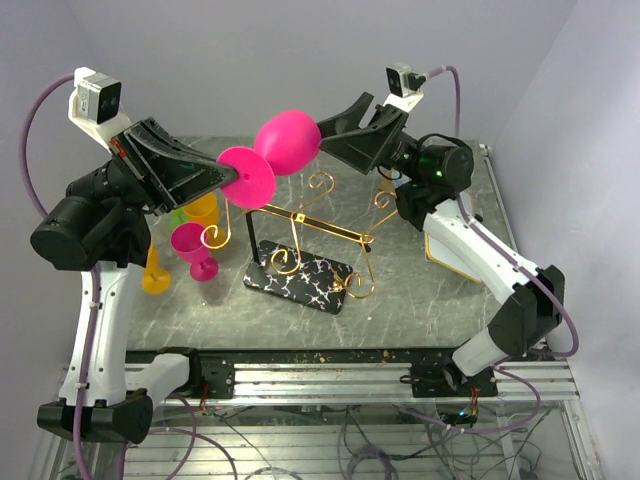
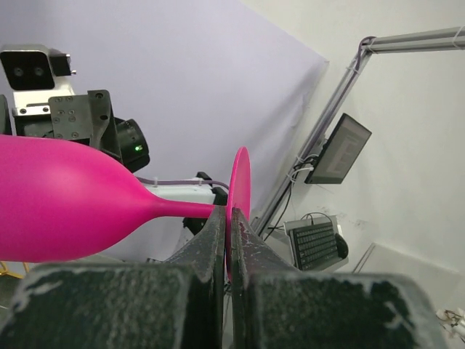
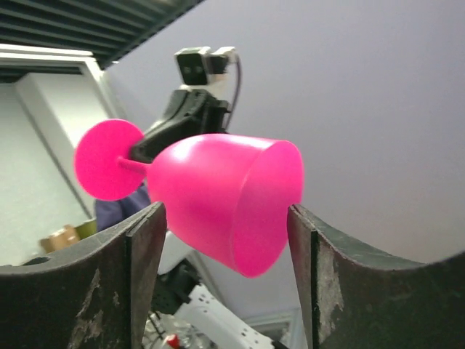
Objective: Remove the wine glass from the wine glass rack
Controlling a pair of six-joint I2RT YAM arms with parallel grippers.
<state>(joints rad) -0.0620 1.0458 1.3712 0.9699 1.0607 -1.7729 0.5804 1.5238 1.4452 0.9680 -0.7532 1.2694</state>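
Note:
A pink wine glass [image 1: 285,142] lies on its side in the air above the wine glass rack [image 1: 300,225], clear of its gold scroll hooks. My left gripper [image 1: 233,178] is shut on the rim of the glass's round foot [image 2: 238,190]. My right gripper [image 1: 325,135] is open, its fingers [image 3: 145,240] on either side of the bowl's mouth end [image 3: 232,196], with small gaps showing. The rack stands on its black white-patterned base [image 1: 298,279] on the grey table.
Another pink glass [image 1: 192,248] stands upright on the table at the left, with yellow glasses [image 1: 155,272] beside and behind it. The table's back wall is well behind both grippers.

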